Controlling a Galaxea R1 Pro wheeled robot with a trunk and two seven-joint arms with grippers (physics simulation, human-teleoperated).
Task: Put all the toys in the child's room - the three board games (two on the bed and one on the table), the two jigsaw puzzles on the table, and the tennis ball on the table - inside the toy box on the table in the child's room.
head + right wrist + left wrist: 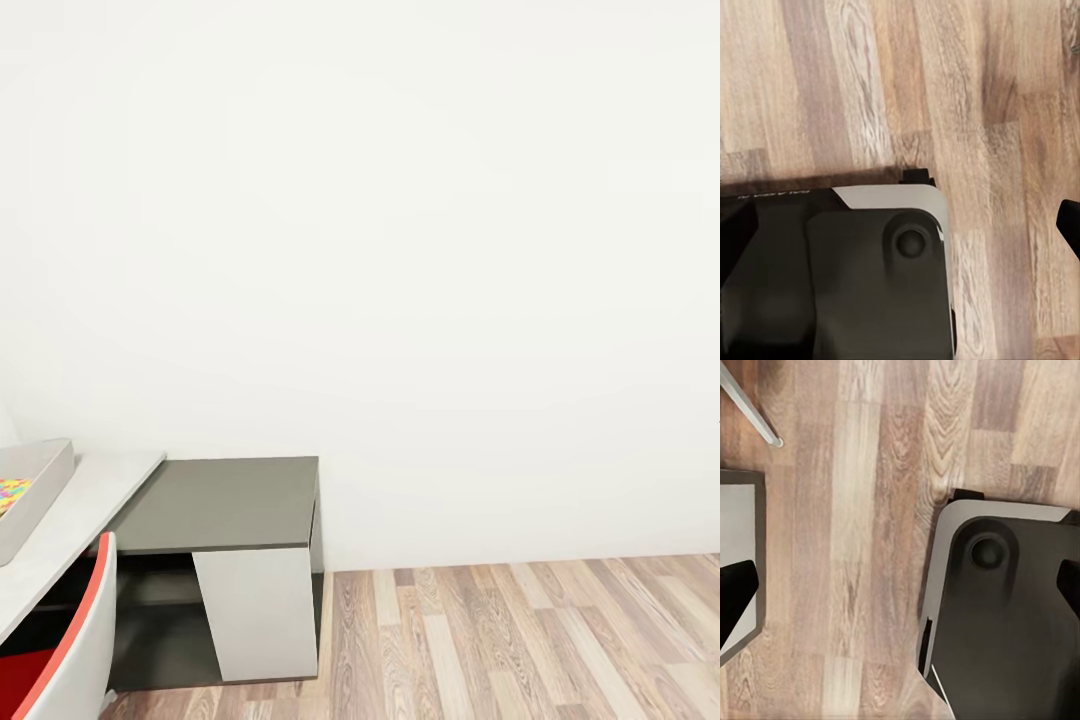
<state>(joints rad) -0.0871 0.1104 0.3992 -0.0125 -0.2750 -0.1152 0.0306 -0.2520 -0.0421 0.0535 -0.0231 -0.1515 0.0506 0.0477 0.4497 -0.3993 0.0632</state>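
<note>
The toy box, a light grey tray with flared sides, sits at the far left edge of the head view on the table. Multicoloured jigsaw pieces show inside it. Board games, tennis ball and bed are out of view. My left gripper hangs open over the wooden floor, its dark fingertips at the picture's two sides with nothing between them. My right gripper is likewise open and empty above the floor, one fingertip showing at the edge.
A lower dark grey desk section with a white panel joins the table against the white wall. A red and white chair stands at the table. My own dark base is below both grippers. Wooden floor spreads right.
</note>
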